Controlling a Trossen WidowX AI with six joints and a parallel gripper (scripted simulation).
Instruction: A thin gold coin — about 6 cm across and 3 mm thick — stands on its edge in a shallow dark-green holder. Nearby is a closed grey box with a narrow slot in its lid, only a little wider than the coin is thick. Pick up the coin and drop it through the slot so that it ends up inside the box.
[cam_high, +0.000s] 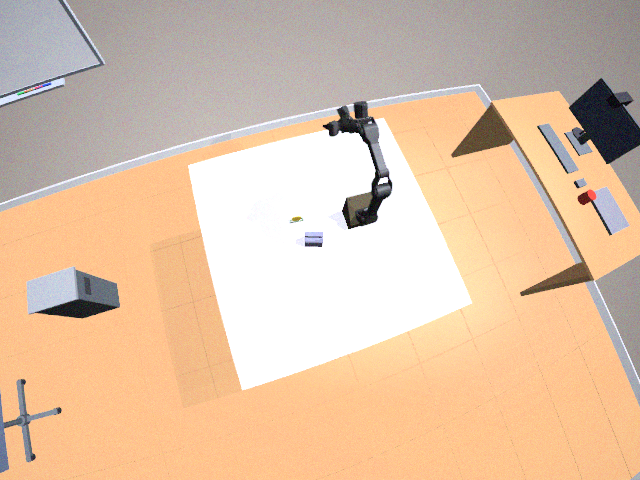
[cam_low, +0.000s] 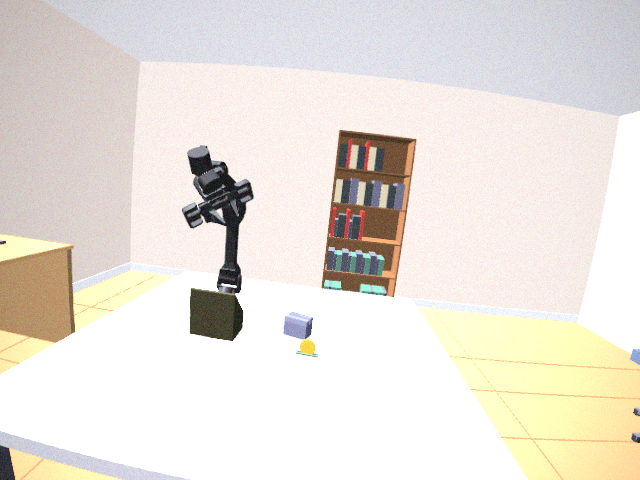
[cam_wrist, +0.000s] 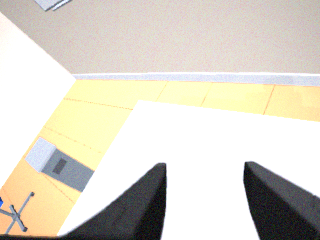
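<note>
The gripper (cam_wrist: 204, 200), partly closed and empty, hangs high above the table, well apart from the coin (cam_low: 307, 346) upright in its holder (cam_low: 307, 354) beside the box (cam_low: 298, 324); a misaligned descent would likely topple the coin.

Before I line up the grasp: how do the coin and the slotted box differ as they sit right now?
The coin is gold, thin and round, standing on edge in its green holder; the box is grey and blocky, resting flat on the white table. The coin looks smaller than the box. Both sit close together, untouched, far below the gripper.
</note>
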